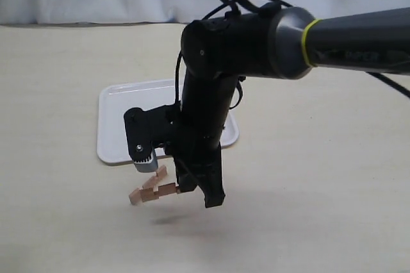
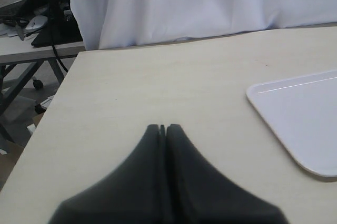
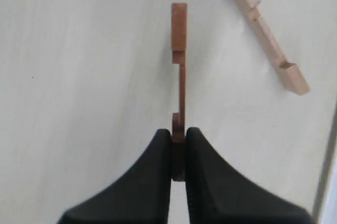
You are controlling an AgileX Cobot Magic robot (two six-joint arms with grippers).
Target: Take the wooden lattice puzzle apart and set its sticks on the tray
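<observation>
My right gripper (image 1: 198, 195) reaches across the middle, in front of the white tray (image 1: 122, 125). It is shut on the end of one reddish-brown notched stick (image 3: 179, 66), which juts out from the fingertips above the table. That held stick (image 1: 148, 194) points left in the exterior view. A second, paler stick (image 3: 268, 33) lies loose on the table beside it, also visible as the stick (image 1: 157, 177) just above the held one. No assembled lattice shows. My left gripper (image 2: 163, 127) is shut on nothing, hovering over bare table beside the tray (image 2: 300, 119).
The right arm (image 1: 211, 93) covers the tray's right half; the part that shows holds nothing. A white curtain (image 2: 200, 3) hangs behind the table's far edge. A side table with cables (image 2: 31, 29) stands beyond the table's corner.
</observation>
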